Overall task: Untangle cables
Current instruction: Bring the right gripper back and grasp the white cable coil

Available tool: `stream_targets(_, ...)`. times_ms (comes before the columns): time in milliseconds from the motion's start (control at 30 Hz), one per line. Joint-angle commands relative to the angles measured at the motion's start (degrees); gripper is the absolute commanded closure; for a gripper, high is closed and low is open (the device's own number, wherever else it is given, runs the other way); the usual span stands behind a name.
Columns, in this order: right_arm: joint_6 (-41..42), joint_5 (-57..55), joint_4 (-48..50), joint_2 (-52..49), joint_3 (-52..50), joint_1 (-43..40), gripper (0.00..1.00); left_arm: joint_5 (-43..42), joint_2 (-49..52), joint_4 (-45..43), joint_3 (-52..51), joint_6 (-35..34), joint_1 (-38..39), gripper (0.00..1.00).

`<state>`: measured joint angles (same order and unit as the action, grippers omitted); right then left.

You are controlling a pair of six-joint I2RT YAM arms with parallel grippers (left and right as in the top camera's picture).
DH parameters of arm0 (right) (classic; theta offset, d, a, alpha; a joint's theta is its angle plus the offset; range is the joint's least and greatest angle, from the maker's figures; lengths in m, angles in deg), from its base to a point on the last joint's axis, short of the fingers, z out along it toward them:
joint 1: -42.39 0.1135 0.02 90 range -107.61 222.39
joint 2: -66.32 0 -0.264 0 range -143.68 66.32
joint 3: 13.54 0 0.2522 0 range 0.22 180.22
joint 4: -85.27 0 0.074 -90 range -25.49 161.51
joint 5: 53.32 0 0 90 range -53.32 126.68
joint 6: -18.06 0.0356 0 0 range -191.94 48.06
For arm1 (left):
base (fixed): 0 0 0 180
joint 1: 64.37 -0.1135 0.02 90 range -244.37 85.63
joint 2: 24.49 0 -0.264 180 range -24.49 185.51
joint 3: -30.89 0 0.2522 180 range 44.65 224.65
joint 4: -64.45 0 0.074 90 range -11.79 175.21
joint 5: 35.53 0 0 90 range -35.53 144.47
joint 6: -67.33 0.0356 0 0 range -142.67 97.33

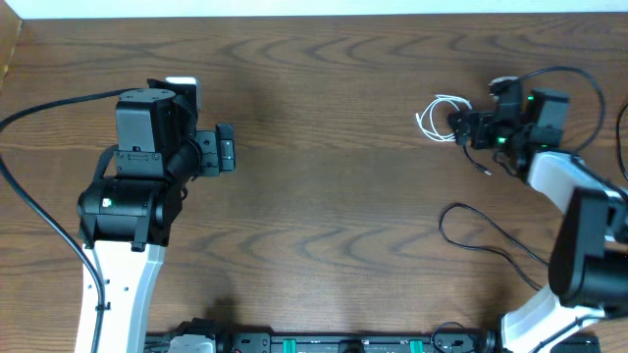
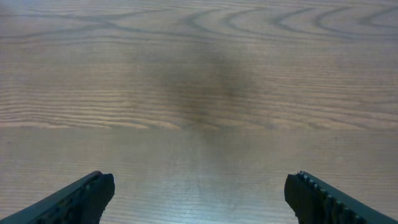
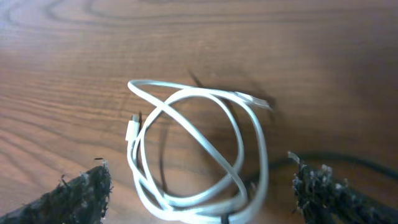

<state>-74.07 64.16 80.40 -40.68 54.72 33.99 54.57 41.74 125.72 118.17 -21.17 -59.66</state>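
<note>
Here, at the left of the overhead view, my left arm stands over the wooden table, and my left gripper points toward the middle of the frame. In the left wrist view this gripper has its jaws wide apart: one dark finger is at the lower left corner and the other is at the lower right corner. Between them I see only bare wood grain with a soft shadow on it. No cable is near this hand.

Going to the right in the overhead view, the white cable lies in small loops at the upper right of the frame. My right gripper is just beside it, at its right side. Below it, at the lower right, the black cable makes one open loop on the table and then runs toward the base of my right arm. One small plug end of it lies below the gripper.

In the right wrist view the white cable fills the middle of the frame, several loops crossing over each other. The jaws of my right gripper are also wide, and the worn fingertips sit at the two lower corners with the loops between them. The loops lie on the wood and I grip nothing. A thin dark cord passes at the lower right edge of the loops. Whether it goes over or under the white one, I cannot tell.
</note>
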Motion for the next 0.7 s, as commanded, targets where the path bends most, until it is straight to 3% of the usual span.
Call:
stream_targets(0, -2.91, 0.50, 4.15, -3.98, 0.50, 1.53, 0.10, -0.11, 0.00, -0.02, 0.52, 0.35, -0.04, 0.08)
stream_targets(267, -3.76, 0.50, 11.23, -10.34, 0.50, 1.75, 0.15, -0.11, 0.00, -0.02, 0.52, 0.35, -0.04, 0.08)
stream_targets(533, -5.73, 0.39, 17.09, -10.45, 0.52, 1.40, 0.22, -0.11, 0.00, -0.02, 0.52, 0.35, -0.04, 0.08)
stream_targets(667, -5.68, 0.04, 19.26, -10.43, 0.52, 0.35, 0.21, -0.11, 0.00, -0.02, 0.52, 0.35, -0.04, 0.08)
